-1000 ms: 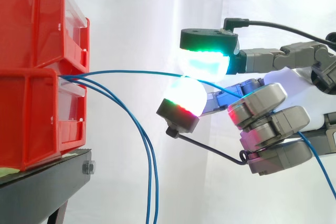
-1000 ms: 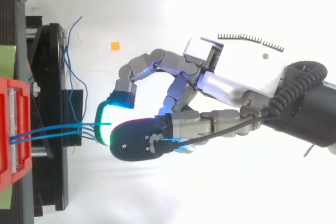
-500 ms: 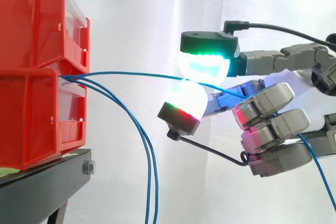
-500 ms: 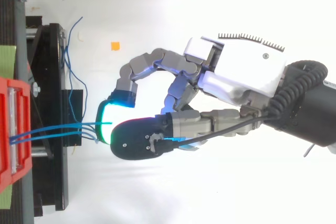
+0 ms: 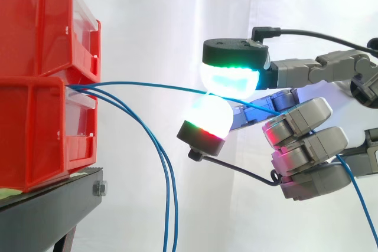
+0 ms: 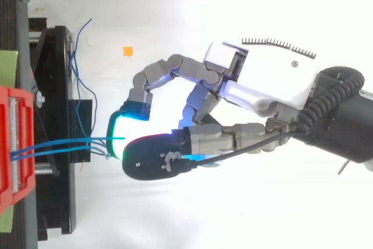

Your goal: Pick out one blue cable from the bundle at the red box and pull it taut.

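Hand (image 5: 302, 123): pads (image 5: 228, 78) pinched on 1 blue cable (image 5: 142, 82) from red box (image 5: 35, 128); 2 others (image 5: 168, 193) hang slack. Risk: cable slipping between rounded pads under pull.

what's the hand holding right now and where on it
One thin blue cable, pinched between the hand's glowing pads partway along its length, clear of the red plastic box.

Hand (image 6: 262, 83) reaching in level from the right, glowing thumb and fingertip pinching a blue cable (image 5: 147, 83), other fingers curled.
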